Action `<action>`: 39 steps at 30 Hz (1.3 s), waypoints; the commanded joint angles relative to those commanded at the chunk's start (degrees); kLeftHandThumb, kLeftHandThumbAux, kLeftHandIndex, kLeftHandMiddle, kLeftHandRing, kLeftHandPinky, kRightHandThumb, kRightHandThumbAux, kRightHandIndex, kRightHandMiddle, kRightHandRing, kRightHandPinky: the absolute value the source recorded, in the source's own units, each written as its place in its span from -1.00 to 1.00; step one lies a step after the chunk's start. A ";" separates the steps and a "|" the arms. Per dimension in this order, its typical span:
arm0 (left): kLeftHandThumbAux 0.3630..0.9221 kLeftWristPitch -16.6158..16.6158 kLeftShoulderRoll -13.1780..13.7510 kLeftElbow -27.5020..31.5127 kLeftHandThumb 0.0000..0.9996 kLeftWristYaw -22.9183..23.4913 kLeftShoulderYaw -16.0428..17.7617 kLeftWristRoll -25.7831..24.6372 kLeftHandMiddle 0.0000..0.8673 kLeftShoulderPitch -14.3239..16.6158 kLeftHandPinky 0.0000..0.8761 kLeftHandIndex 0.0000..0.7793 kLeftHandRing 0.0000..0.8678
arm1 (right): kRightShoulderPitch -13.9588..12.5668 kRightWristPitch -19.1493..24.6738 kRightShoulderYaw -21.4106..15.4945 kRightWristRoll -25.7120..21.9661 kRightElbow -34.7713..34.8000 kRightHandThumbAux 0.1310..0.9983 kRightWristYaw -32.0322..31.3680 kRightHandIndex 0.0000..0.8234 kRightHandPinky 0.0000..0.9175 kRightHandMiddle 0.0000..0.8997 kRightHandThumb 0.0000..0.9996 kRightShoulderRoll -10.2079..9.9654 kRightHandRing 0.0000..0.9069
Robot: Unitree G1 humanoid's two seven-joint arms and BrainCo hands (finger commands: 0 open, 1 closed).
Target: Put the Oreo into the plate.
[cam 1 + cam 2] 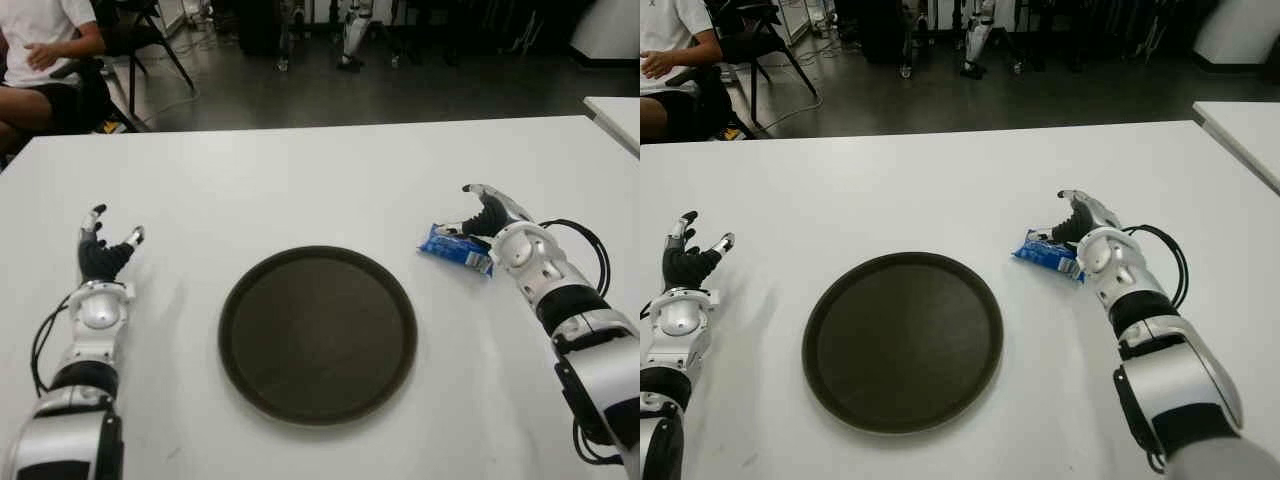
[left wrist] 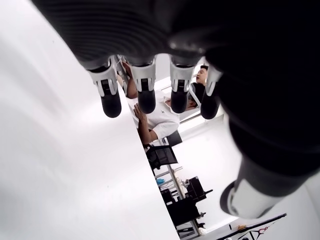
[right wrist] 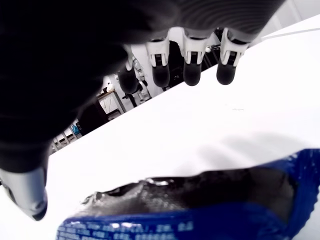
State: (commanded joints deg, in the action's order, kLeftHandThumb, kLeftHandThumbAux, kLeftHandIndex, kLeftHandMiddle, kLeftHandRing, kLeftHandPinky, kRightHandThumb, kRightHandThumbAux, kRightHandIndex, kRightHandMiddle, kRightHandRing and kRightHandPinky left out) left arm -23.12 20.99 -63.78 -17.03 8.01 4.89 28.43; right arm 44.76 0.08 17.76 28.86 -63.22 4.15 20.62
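While my left hand shows well left of the plate with its fingers spread and nothing in them, it has no part in this step. Plate sits mid-table, bare and dark, nearest thing to my chest. Oreo, a blue packet, lies flat on the table just right of the plate, not touching its rim.

Right hand is over the packet's far end. Wrist view shows the fingers extended above the table past the packet and the thumb on the near side, so the hand stands apart around it, not yet clamped.

Step in hand, as I judge it: the grasp, pre-closure. Nothing lifted yet.

Next move calls for lowering slightly, closing fingers and thumb across the packet's width, then lifting and carrying it left over the plate. Wrapper looks thin and crinkly; it may slip under a light pinch.
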 joint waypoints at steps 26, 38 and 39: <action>0.24 -0.93 -0.08 -0.56 -1.00 1.27 0.69 -0.77 -1.00 0.07 -1.00 -1.00 -1.00 | -4.35 3.26 1.20 0.03 13.93 0.20 -13.50 -0.97 -1.00 -0.91 -1.00 3.08 -0.97; 0.32 -1.30 -0.08 -0.09 -1.00 1.83 0.25 -0.55 -1.00 -0.08 -1.00 -0.97 -1.00 | -5.34 5.08 1.34 0.09 17.32 0.20 -16.30 -0.94 -1.00 -0.89 -1.00 3.96 -0.95; 0.32 -1.28 -0.05 -0.06 -1.00 1.87 0.22 -0.55 -1.00 -0.10 -1.00 -0.98 -1.00 | -5.40 5.24 1.35 0.04 17.56 0.20 -16.68 -0.94 -1.00 -0.89 -1.00 4.01 -0.95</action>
State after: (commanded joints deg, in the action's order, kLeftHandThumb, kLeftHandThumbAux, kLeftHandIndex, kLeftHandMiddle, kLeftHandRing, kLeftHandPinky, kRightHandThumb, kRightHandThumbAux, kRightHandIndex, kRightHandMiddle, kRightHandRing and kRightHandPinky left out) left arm -24.40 20.94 -63.84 -15.16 8.24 4.33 28.33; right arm 39.36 5.33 19.11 28.90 -45.67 -12.52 24.63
